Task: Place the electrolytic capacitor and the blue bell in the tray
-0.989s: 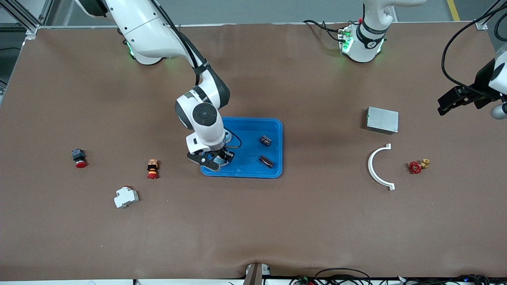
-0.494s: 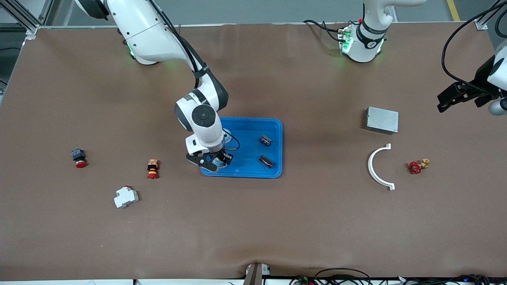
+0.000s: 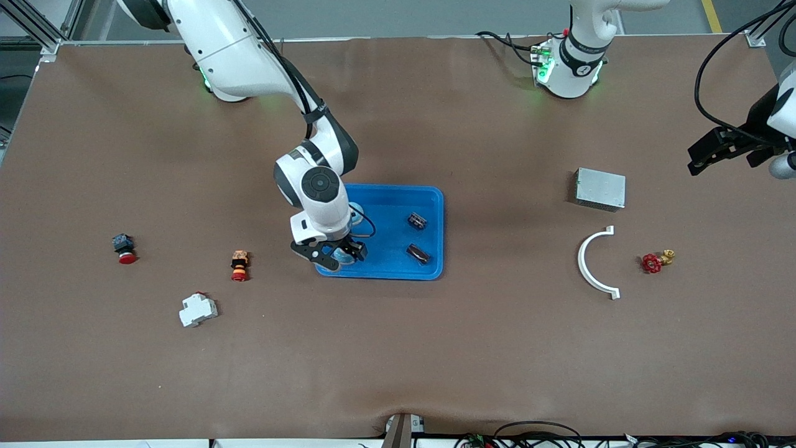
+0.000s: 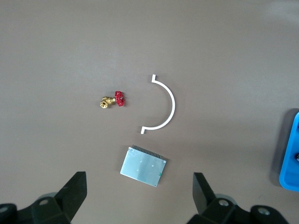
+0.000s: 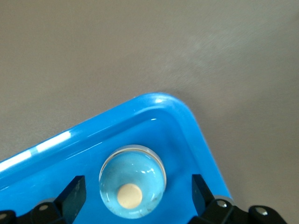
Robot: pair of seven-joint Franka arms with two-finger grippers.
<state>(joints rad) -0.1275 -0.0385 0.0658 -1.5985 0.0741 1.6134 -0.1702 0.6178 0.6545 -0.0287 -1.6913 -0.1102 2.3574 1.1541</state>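
Open now, the right gripper (image 3: pixel 336 252) has let go of the blue bell (image 3: pixel 341 254) it was clamped on a second ago, and the arm has drifted a touch toward the right arm's end of the tray (image 3: pixel 398 272). From the front view the wrist hides most of the bell; the right wrist view gives it plainly: the blue bell (image 5: pixel 132 181), a pale-blue dome with a tan button on top, sits in the tray's (image 5: pixel 159 105) rounded corner, between the spread fingers (image 5: pixel 72 191) and touching neither. Two small dark parts (image 3: pixel 417 220) lie in the tray toward the left arm's end, one nearer the camera (image 3: pixel 418 252); I can't say which is the capacitor. Over at the left arm's end, the left gripper (image 3: pixel 715 151) waits in the air, wide open and empty. Its wrist view looks down on the grey metal box (image 4: pixel 143 166), white curved bracket (image 4: pixel 163 104) and red-handled brass valve (image 4: pixel 112 100).
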